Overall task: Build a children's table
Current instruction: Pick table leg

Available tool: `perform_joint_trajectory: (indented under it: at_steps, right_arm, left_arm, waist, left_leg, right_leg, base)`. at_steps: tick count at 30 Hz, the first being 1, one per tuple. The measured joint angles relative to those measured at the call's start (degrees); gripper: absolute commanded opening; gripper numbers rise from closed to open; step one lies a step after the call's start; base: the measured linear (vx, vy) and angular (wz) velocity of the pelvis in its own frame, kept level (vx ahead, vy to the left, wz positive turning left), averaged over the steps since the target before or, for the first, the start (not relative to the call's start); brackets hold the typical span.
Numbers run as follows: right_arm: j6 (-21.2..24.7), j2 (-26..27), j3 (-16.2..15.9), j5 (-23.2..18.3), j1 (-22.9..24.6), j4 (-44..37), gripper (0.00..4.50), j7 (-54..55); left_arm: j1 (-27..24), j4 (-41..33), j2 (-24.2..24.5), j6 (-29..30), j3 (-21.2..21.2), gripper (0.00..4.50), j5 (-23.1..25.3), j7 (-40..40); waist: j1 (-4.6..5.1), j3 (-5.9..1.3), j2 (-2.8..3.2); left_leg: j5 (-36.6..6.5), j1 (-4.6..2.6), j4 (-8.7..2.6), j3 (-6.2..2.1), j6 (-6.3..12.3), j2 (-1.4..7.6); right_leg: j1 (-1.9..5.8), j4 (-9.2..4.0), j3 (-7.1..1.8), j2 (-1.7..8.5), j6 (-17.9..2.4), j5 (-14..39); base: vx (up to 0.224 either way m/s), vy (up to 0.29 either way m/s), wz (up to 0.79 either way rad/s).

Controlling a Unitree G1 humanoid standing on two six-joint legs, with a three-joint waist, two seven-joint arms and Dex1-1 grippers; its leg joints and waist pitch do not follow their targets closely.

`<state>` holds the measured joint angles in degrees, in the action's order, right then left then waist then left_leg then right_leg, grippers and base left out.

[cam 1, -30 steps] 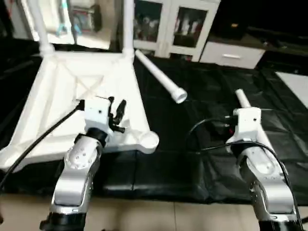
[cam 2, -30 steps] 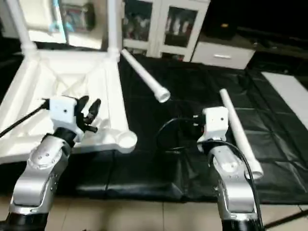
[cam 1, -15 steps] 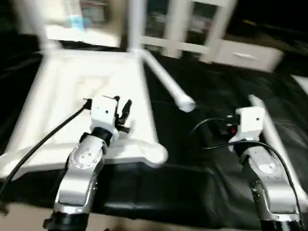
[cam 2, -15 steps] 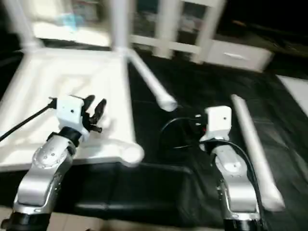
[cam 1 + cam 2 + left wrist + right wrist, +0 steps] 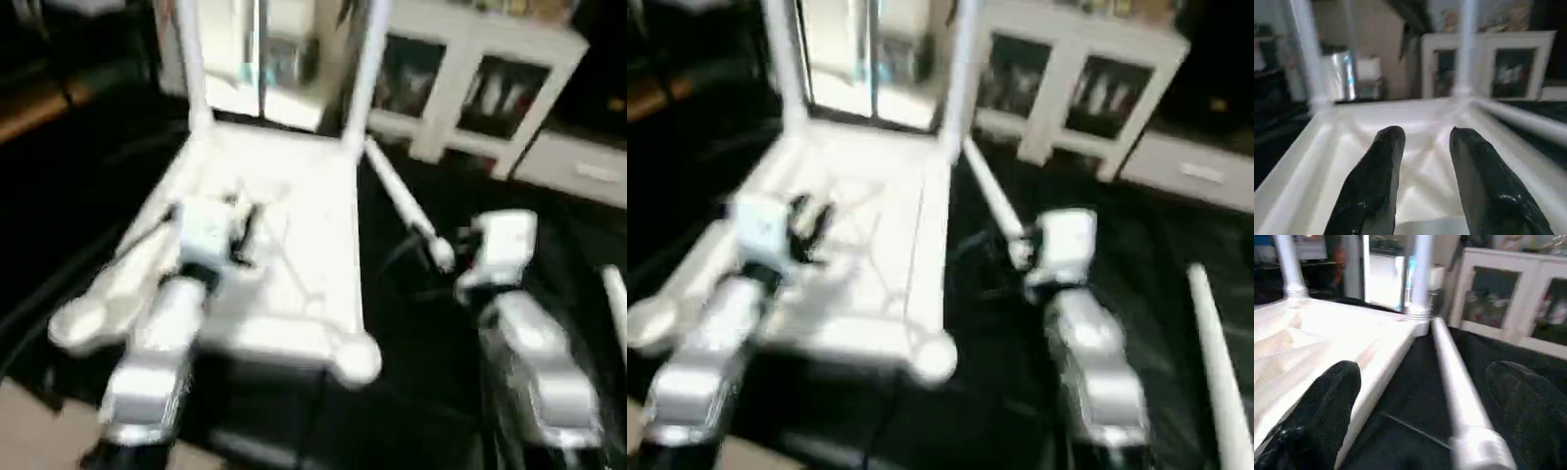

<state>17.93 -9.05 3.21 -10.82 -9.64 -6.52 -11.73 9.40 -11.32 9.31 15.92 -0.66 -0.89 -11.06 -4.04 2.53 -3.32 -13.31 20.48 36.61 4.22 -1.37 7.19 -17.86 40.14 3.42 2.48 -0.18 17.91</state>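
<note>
The children's table top [image 5: 328,211] lies upside down on the black mat, ribbed underside up. Two white legs [image 5: 188,59] [image 5: 361,73] stand upright in its far corner sockets. The near sockets [image 5: 358,357] [image 5: 76,323] are bare. A loose leg [image 5: 404,206] lies on the mat just right of the top, and another leg [image 5: 1215,362] lies at the far right. My left gripper [image 5: 1427,134] hovers over the ribbed underside, open, with nothing between its fingers. My right gripper [image 5: 1427,374] is wide open, and the loose leg [image 5: 1452,377] runs away from it between the fingers, untouched.
A black mat [image 5: 421,333] covers the work area. A white cabinet with glass doors [image 5: 470,88] stands behind it. A strip of light floor [image 5: 29,431] shows at the near left. Black cables trail from both wrists.
The camera has swung, so the whole scene sits differently in the picture. Both grippers keep the same opening, and nothing was taken hold of or let go.
</note>
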Motion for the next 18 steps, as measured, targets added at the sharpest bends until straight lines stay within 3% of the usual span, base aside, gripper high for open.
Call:
perform_joint_trajectory:
  at_steps: [1,2,4,7,10,14,18]
  right_arm:
    - [0.39,-0.25,0.16,-0.03,-0.03,0.00,4.50,0.05]
    - [0.71,-0.76,0.58,-0.01,-0.16,0.07,4.50,0.12]
    - [2.01,-1.67,1.64,0.24,-1.01,1.39,4.50,0.76]
    - [3.07,-1.88,2.67,0.10,-3.73,4.32,4.50,1.16]
    - [4.67,-2.92,2.48,0.18,-12.00,12.14,4.50,0.64]
    - [4.38,-3.56,1.76,0.65,-19.95,22.12,4.50,-0.43]
    - [2.08,-3.50,1.59,2.01,-27.00,35.24,4.50,-1.13]
  left_arm:
    - [-0.07,-0.01,0.66,0.18,0.23,1.84,-0.06,-0.79]
    - [-0.04,-0.05,1.03,0.27,0.73,1.84,-0.34,-1.84]
    - [-0.05,-0.12,1.52,0.36,2.38,1.84,-0.66,-3.86]
    - [-0.21,-0.12,2.41,0.83,4.44,1.84,-1.43,-6.49]
    - [0.45,-0.11,5.01,1.83,4.11,1.84,-2.33,-9.22]
    - [0.63,-0.26,5.94,3.31,3.44,1.84,-3.91,-11.11]
    - [1.03,-1.06,6.62,5.60,3.18,1.84,-6.38,-13.73]
  waist:
    - [0.06,-0.24,-0.57]
    - [0.60,-0.57,-1.42]
    - [1.02,-0.47,-1.77]
    - [1.90,-0.30,-1.84]
    - [2.72,0.05,-1.70]
    - [2.36,0.40,-1.82]
    - [2.14,0.50,-1.76]
  left_leg:
    - [-0.01,0.09,0.03,-0.27,0.01,-0.81]
    - [-0.02,0.65,0.26,-0.32,-0.02,-1.87]
    - [0.31,1.06,-0.14,-0.02,-0.31,-1.99]
    - [0.55,1.46,-0.44,0.55,-0.59,-1.00]
    - [0.94,1.25,-0.36,1.40,-0.95,-0.43]
    - [1.03,0.88,-0.36,2.86,-1.11,0.80]
    - [1.19,1.06,-0.40,3.02,-1.37,0.91]
  right_leg:
    - [-1.51,-0.74,-1.10,0.78,1.83,-1.43]
    - [-3.15,-2.19,-2.69,2.00,3.05,-2.57]
    - [-3.61,-2.20,-2.94,2.15,3.05,-3.09]
    - [-3.58,-3.39,-2.53,1.78,2.13,-4.11]
    - [-3.44,-3.59,-2.37,1.87,1.45,-4.95]
    - [-3.12,-3.82,-2.09,1.93,1.59,-5.01]
    - [-3.25,-3.92,-2.00,1.99,1.50,-5.08]
  base:
    - [0.000,0.000,0.00]
    - [-0.104,0.058,-0.19]
    - [-0.088,0.023,-0.05]
    - [-0.068,0.003,-0.03]
    - [-0.108,0.017,-0.04]
    - [-0.091,-0.005,0.02]
    - [-0.027,0.001,-0.01]
